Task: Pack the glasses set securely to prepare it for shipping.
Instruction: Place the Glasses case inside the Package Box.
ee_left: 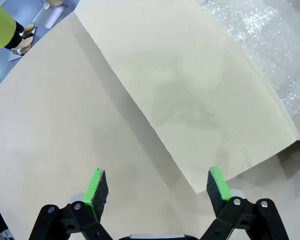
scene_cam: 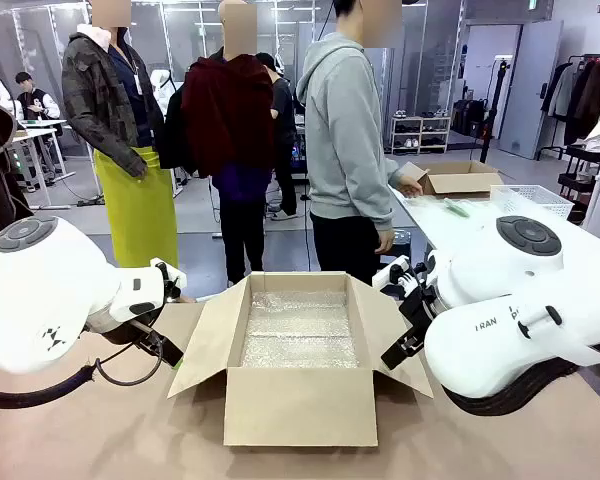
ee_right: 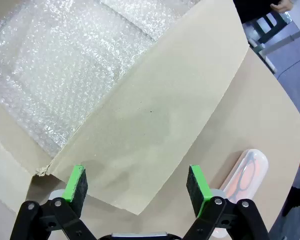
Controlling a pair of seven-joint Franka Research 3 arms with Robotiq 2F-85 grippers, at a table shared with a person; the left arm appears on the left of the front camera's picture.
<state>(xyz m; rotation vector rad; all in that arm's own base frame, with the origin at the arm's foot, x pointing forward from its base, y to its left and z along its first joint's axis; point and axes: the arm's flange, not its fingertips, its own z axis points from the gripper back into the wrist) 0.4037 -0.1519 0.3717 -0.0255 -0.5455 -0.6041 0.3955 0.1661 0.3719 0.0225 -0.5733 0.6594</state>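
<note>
One case of the glasses set [ee_right: 246,176], pale and oblong in clear wrap with an orange glasses shape on it, lies on the table beside the box's right flap [ee_right: 155,125]. My right gripper [ee_right: 136,175] hangs open over that flap, and its finger [ee_right: 197,187] partly covers the case. Over the left flap [ee_left: 190,95] and the bare tabletop, my left gripper [ee_left: 156,176] is open and holds nothing. A small mint green oblong thing [scene_cam: 458,208], which may be the other case, lies on the white side table far right.
The brown cardboard box [scene_cam: 300,405] stands open mid-table, lined with bubble wrap [scene_cam: 300,330]. A person in a grey hoodie [scene_cam: 345,130] stands behind it, a hand [scene_cam: 412,182] at a second open box [scene_cam: 462,178] on the side table. My arms [scene_cam: 50,290] [scene_cam: 520,310] flank the box.
</note>
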